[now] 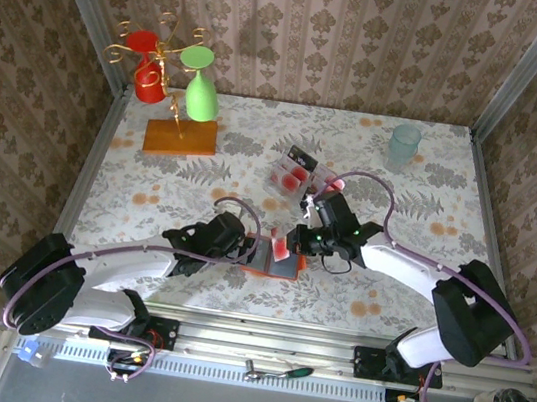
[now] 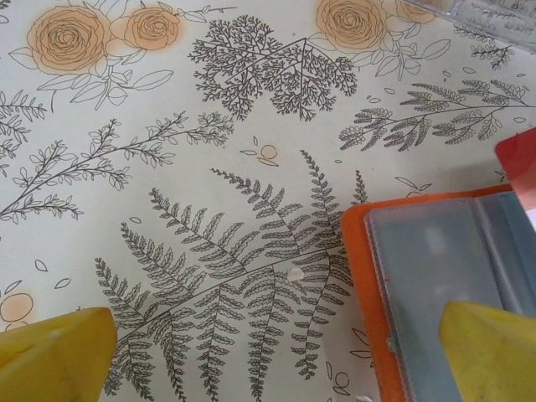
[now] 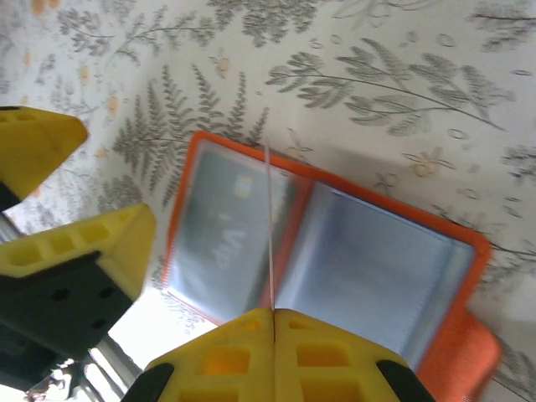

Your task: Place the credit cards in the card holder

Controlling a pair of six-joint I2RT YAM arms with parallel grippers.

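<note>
The card holder (image 1: 277,265) lies open near the table's front edge, orange-red with grey-blue lining (image 3: 368,268). My right gripper (image 1: 291,241) is over it, shut on one credit card (image 1: 282,248). In the right wrist view that credit card (image 3: 270,226) is edge-on, standing over the holder's middle fold, pinched by my right gripper (image 3: 274,322). My left gripper (image 1: 249,249) is open at the holder's left edge. In the left wrist view the left gripper (image 2: 272,360) has one finger (image 2: 490,352) over the card holder (image 2: 435,268) and the other over the cloth. More credit cards (image 1: 293,172) lie farther back.
A wooden block (image 1: 179,137) with a gold rack holding a red and a green glass stands at the back left. A clear cup (image 1: 405,141) sits at the back right. The left gripper's yellow fingers (image 3: 84,243) crowd the holder's left side in the right wrist view.
</note>
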